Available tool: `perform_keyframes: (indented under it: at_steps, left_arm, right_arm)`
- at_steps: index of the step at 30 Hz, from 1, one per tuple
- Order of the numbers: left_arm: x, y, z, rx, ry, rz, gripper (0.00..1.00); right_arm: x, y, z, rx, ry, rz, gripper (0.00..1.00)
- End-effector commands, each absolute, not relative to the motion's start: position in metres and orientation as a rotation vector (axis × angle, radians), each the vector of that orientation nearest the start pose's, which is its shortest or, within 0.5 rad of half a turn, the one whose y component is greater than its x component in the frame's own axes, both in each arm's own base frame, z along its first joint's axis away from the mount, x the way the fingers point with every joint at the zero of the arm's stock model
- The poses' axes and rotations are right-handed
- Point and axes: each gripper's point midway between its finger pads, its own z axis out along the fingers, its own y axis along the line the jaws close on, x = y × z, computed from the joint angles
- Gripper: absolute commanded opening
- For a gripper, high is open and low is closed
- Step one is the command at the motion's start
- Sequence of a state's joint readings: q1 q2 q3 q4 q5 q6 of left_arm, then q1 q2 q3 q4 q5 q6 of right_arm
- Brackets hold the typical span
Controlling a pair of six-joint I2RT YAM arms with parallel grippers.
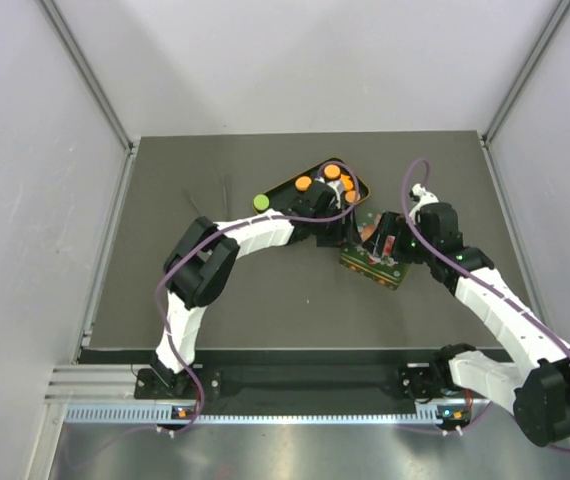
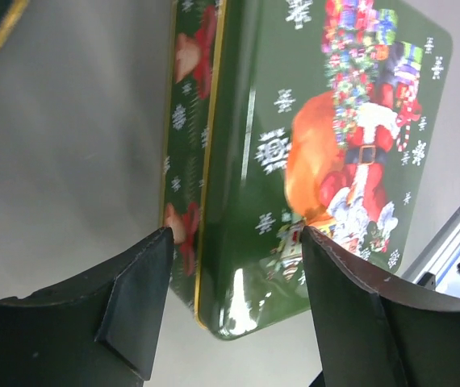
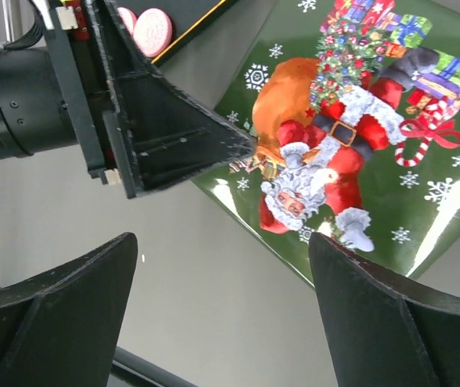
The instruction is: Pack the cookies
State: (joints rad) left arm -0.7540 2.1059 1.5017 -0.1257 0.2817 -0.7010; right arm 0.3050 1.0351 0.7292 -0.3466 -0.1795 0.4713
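cookies (image 1: 332, 172), small flat orange discs, lie in the black gold-rimmed tin base (image 3: 183, 16); left hand (image 2: 234, 238) and right hand (image 3: 222, 242) hang released over the green santa-printed tin lid (image 2: 327, 161), apparently positioned to lift it.

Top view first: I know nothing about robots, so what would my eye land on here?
Probably the green Santa tin, glossy against the dark tabletop at mid-table, with the open left gripper and right gripper poised over it. Just behind it, orange cookies stand out in a black tray, and one green cookie sits at the tray's left end.
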Motion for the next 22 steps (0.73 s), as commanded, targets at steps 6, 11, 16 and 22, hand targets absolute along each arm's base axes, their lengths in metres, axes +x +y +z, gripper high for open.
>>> perform_keyframes:
  at_steps: [6, 11, 16, 22]
  left_arm:
    - [0.367, -0.358, 0.143, 0.222, 2.339, -0.894, 0.71]
    - [0.344, -0.327, 0.189, 0.282, 2.265, -0.832, 0.73]
    - [0.32, -0.296, 0.206, 0.29, 2.209, -0.78, 0.73]
    - [0.296, -0.265, 0.22, 0.265, 2.143, -0.758, 0.74]
  right_arm:
    - [0.304, 0.145, 0.22, 0.046, 2.068, 0.638, 1.0]
    - [0.316, 0.133, 0.247, 0.085, 1.991, 0.572, 1.0]
    - [0.317, 0.115, 0.256, 0.112, 1.953, 0.519, 1.0]
    - [0.318, 0.102, 0.268, 0.137, 1.892, 0.466, 1.0]
